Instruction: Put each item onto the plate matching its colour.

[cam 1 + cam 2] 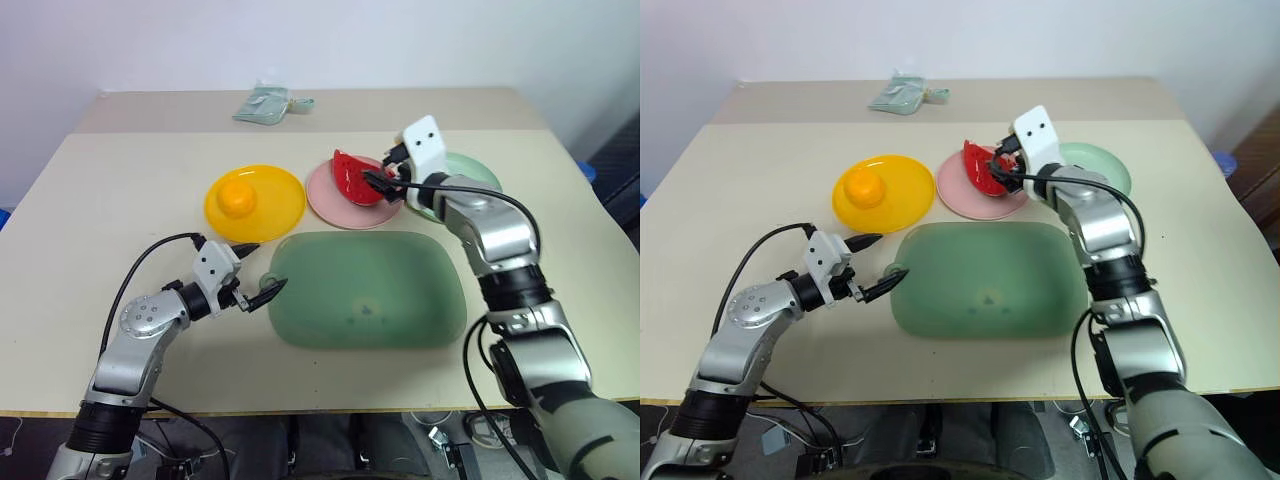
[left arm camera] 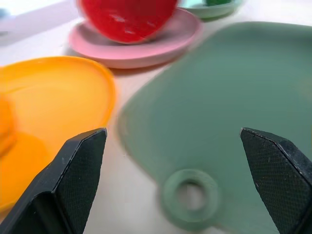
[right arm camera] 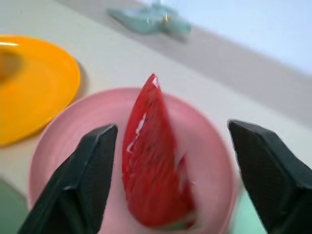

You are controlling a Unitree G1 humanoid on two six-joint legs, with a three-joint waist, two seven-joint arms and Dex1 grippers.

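The round orange fruit (image 1: 238,196) sits on the yellow-orange plate (image 1: 285,205). On the pink plate (image 1: 325,200) lies the red watermelon wedge (image 1: 352,178). My right gripper (image 3: 173,126) hovers open over that plate, and the wedge (image 3: 153,170) rests between its spread fingers, apart from both. The pale mint plate (image 1: 478,170) is partly covered by my right arm. In the left wrist view a dark-green item (image 2: 217,2) peeks over that plate's rim (image 2: 209,10). My left gripper (image 1: 265,266) stands open and empty at the left end of the green mat.
The large translucent green mat (image 1: 370,290) lies at the middle front, its ring handle (image 2: 190,197) just ahead of my left fingers. A pale teal pouch (image 1: 268,103) lies at the table's far edge. Bare tabletop stretches to the left and right.
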